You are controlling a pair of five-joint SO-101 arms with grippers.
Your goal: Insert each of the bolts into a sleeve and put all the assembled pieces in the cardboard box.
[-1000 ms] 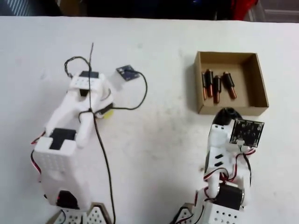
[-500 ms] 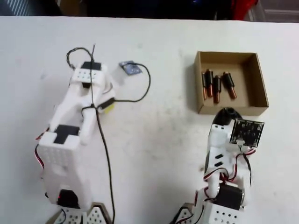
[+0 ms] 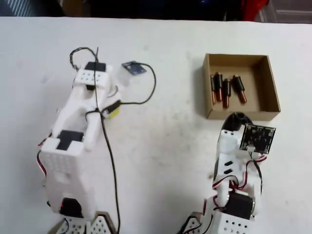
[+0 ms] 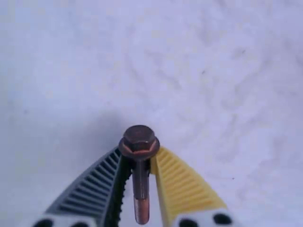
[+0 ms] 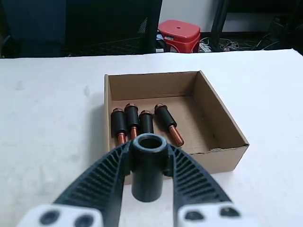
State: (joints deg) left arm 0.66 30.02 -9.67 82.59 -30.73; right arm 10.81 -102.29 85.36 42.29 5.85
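White tabletop (image 3: pixel 170 146) carries the cardboard box (image 3: pixel 258 87) with four sleeved bolts (image 3: pixel 225 92) inside. Left gripper (image 4: pixel 140 156) pinches a coppery hex-head bolt (image 4: pixel 138 141); right gripper (image 5: pixel 148 151) clamps a dark hollow sleeve (image 5: pixel 147 179).

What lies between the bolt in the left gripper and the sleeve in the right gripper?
Nothing visible does. Bare table separates the left gripper with its bolt from the right gripper with its sleeve; a black cable loops beside the left gripper, not across the gap.

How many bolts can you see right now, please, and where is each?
5. Four sleeved bolts lie side by side in the cardboard box; the fifth bolt, bare, is clamped in the left gripper.
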